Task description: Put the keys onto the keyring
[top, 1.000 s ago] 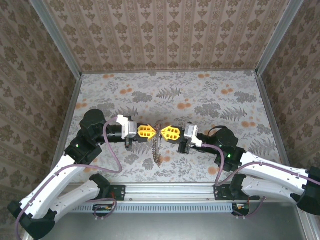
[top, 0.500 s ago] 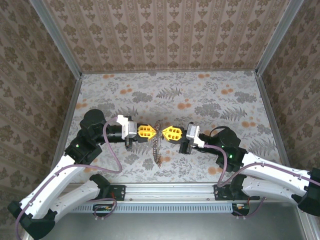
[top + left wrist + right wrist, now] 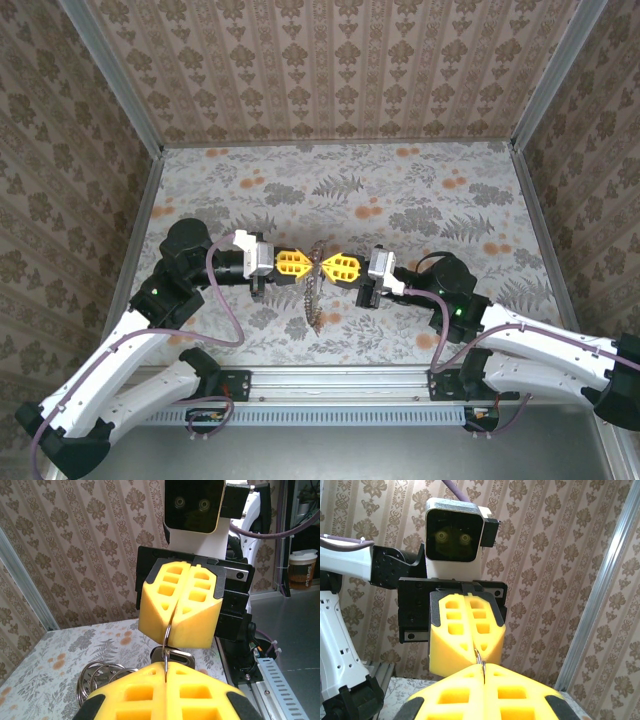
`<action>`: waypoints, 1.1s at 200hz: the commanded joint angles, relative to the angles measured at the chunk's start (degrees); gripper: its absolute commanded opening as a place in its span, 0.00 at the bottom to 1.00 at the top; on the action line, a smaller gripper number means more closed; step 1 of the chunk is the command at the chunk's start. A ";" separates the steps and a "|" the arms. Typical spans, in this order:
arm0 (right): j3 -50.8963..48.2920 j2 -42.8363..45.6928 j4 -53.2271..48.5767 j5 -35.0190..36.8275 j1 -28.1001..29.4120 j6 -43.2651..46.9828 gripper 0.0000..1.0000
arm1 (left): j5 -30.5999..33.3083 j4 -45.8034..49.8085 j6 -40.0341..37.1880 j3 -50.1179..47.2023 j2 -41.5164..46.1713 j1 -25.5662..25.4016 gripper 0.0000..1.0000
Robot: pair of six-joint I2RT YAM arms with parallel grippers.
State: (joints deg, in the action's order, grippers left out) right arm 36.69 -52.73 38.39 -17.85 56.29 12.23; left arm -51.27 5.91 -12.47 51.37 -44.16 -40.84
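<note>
Above the middle of the table my left gripper and right gripper meet tip to tip, both shut. Between them they pinch a thin metal ring of the keyring. Its grey-brown loop with the keys hangs down from there toward the table. In the left wrist view the ring runs from the right gripper's seam into my left gripper's seam. A dark key head sits just below it, and steel coils lie to the left. In the right wrist view the ring bridges both seams.
The floral table top is walled by patterned panels with metal corner posts. Purple cables loop off both arms. A metal rail runs along the near edge between the arm bases.
The right gripper drifted slightly right and came back. The hanging loop swung a little and now hangs about as wide as at first. Both grippers stay shut on the ring.
</note>
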 commanded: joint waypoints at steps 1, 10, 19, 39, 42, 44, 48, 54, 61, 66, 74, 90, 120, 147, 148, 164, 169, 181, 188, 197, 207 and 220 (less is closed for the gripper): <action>0.50 0.46 1.33 -1.16 0.30 -0.21 0.00 | -1.47 -3.08 0.74 0.10 0.75 -0.14 0.00; 0.46 0.63 1.33 -1.16 0.32 -0.32 0.00 | -1.48 -3.08 0.70 0.11 0.74 -0.16 0.00; 0.40 0.94 1.23 -1.22 0.31 -0.27 0.00 | -1.47 -3.05 0.66 0.09 0.80 -0.20 0.00; 0.10 1.43 1.07 -1.32 0.31 -0.36 0.00 | -1.47 -3.13 0.76 0.12 0.75 -0.18 0.00; 0.09 1.56 1.07 -1.36 0.32 -0.36 0.00 | -1.47 -3.10 0.78 0.12 0.74 -0.20 0.00; 0.06 1.62 1.07 -1.33 0.31 -0.36 0.00 | -1.49 -3.10 0.78 0.10 0.70 -0.20 0.00; -0.01 1.68 1.15 -1.31 0.31 -0.49 0.00 | -1.51 -3.10 0.78 0.08 0.66 -0.17 0.00; -0.04 1.81 1.16 -1.39 0.31 -0.47 0.00 | -1.48 -3.10 0.78 0.06 0.66 -0.20 0.00; -0.17 1.93 1.09 -1.33 0.31 -0.49 0.00 | -1.51 -3.14 0.77 0.06 0.66 -0.21 0.00; -0.25 2.01 1.07 -1.31 0.31 -0.54 0.00 | -1.56 -3.18 0.77 0.10 0.66 -0.20 0.00; -0.21 2.10 1.07 -1.34 0.31 -0.52 0.00 | -1.56 -3.19 0.80 0.05 0.67 -0.21 0.00; -0.03 1.79 0.89 -1.48 0.34 -0.54 0.00 | -1.53 -3.19 0.85 0.15 0.66 -0.20 0.00; 0.27 0.90 1.26 -1.71 0.31 -0.85 0.00 | -1.61 -3.19 0.86 0.18 0.66 -0.15 0.00; 0.49 0.48 1.16 -1.34 0.31 -0.64 0.00 | -1.65 -3.16 0.87 0.13 0.70 -0.16 0.00; 0.49 0.46 1.16 -1.33 0.31 -0.64 0.00 | -1.65 -3.18 0.87 0.09 0.72 -0.14 0.00; 0.66 0.38 0.91 -1.18 0.38 -0.54 0.00 | -1.79 -3.14 0.85 0.14 0.66 -0.20 0.00; 0.74 0.33 0.74 -1.14 0.32 -0.50 0.00 | -1.80 -3.18 0.87 0.19 0.71 -0.15 0.00; 0.74 0.26 1.06 -0.88 0.29 -0.37 0.00 | -1.81 -3.19 0.80 0.19 0.75 -0.25 0.00; 0.82 0.18 0.92 -0.87 0.31 -0.28 0.00 | -1.82 -3.11 0.86 0.16 0.72 -0.21 0.00; 0.93 0.09 0.81 -0.82 0.30 -0.27 0.00 | -1.75 -3.12 0.85 0.17 0.86 -0.14 0.00; 1.02 0.05 0.81 -0.83 0.32 -0.24 0.00 | -1.80 -3.19 0.87 0.22 0.90 -0.21 0.00; 1.11 -0.03 0.63 -0.79 0.31 -0.14 0.00 | -1.86 -3.18 0.86 0.16 0.83 -0.21 0.00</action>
State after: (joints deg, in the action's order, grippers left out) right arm 36.69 -52.38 38.39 -18.44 56.29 12.05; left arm -51.27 5.93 -12.47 51.37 -44.16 -40.84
